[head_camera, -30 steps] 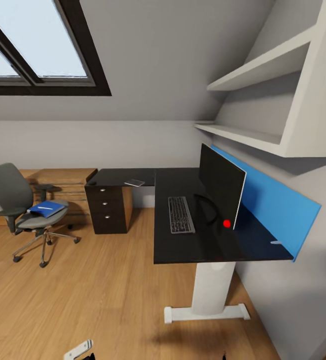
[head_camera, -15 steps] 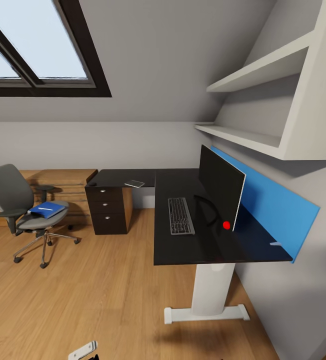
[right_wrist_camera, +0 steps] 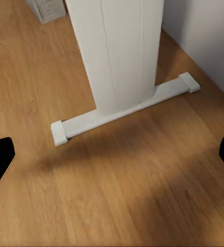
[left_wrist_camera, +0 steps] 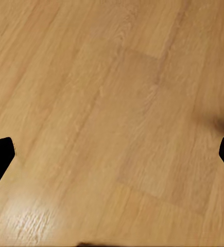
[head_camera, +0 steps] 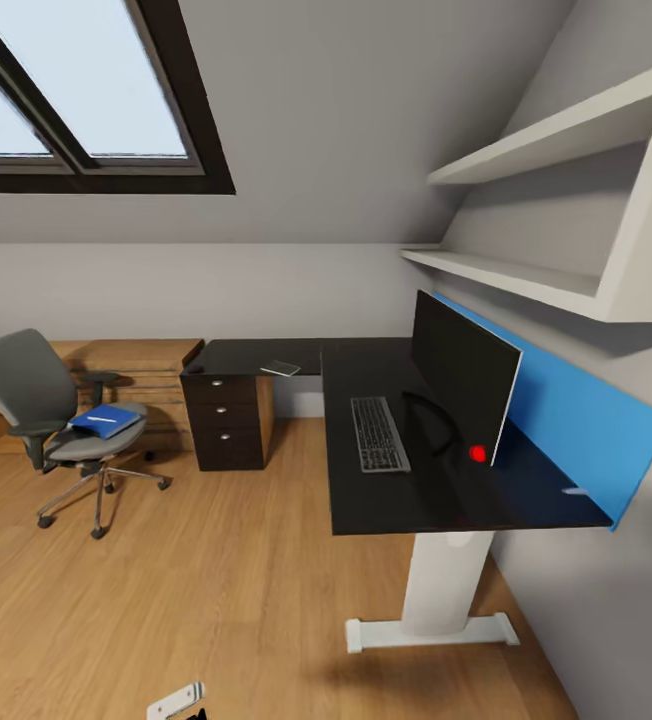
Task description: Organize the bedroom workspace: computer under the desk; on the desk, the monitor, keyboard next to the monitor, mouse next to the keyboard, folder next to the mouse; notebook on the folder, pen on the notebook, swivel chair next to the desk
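The black desk point(head_camera: 446, 505) stands against the right wall on a white leg point(right_wrist_camera: 117, 51). On it the dark monitor point(head_camera: 463, 375) stands upright, with the grey keyboard point(head_camera: 379, 434) lying flat in front of it. A small red round thing point(head_camera: 478, 453), perhaps the mouse, sits at the monitor's foot. A flat grey notebook point(head_camera: 281, 368) lies on the desk's far corner. At the left, the grey swivel chair point(head_camera: 26, 385) carries the blue folder point(head_camera: 106, 420) on its seat. My left gripper point(left_wrist_camera: 112, 157) and right gripper point(right_wrist_camera: 112, 157) hang open over the wooden floor.
A dark drawer unit point(head_camera: 228, 420) stands under the desk's far wing, beside a low wooden cabinet point(head_camera: 136, 365). White shelves point(head_camera: 526, 275) and a blue panel point(head_camera: 586, 420) line the right wall. A pale box point(right_wrist_camera: 46, 10) stands on the floor behind the desk leg.
The whole picture has shifted a little to the right, so the camera has moved. The desk's things, the chair and the folder keep their places.
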Controlling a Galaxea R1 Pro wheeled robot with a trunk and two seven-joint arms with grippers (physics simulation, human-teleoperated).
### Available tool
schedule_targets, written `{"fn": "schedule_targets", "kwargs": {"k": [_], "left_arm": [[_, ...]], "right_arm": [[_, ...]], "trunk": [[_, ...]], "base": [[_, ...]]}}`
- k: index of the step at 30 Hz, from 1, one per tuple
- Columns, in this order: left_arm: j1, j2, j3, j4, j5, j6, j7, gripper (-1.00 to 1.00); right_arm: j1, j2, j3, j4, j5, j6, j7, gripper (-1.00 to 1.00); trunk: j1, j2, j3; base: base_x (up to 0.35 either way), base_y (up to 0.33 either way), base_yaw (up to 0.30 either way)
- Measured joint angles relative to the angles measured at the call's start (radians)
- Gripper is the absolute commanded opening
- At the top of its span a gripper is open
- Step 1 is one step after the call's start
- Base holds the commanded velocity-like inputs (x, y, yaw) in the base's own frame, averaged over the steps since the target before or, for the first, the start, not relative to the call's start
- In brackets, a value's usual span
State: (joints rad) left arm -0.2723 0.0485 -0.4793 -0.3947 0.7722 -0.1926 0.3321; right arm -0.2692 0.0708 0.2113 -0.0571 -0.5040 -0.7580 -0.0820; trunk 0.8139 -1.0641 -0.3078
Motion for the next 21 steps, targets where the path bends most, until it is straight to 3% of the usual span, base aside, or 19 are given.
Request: {"fn": "schedule_targets", "kwargs": {"k": [10,21], "left_arm": [[0.0,0.0,-0.001,0.019,-0.001,0.0,0.002,1.0],[0.0,0.0,0.0,0.03,0.0,0.001,0.003,1.0]], "right_arm": [[0.0,-0.001,0.004,0.005,0.005,0.005,0.0,1.0],[0.0,0.0,0.003,0.006,0.077,0.007,-0.001,1.0]], "trunk": [[0.0,0.0,0.0],[0.0,0.0,-0.003]], "base": [[0.187,0.297,0.221],[0.293,0.138,0.277]]}}
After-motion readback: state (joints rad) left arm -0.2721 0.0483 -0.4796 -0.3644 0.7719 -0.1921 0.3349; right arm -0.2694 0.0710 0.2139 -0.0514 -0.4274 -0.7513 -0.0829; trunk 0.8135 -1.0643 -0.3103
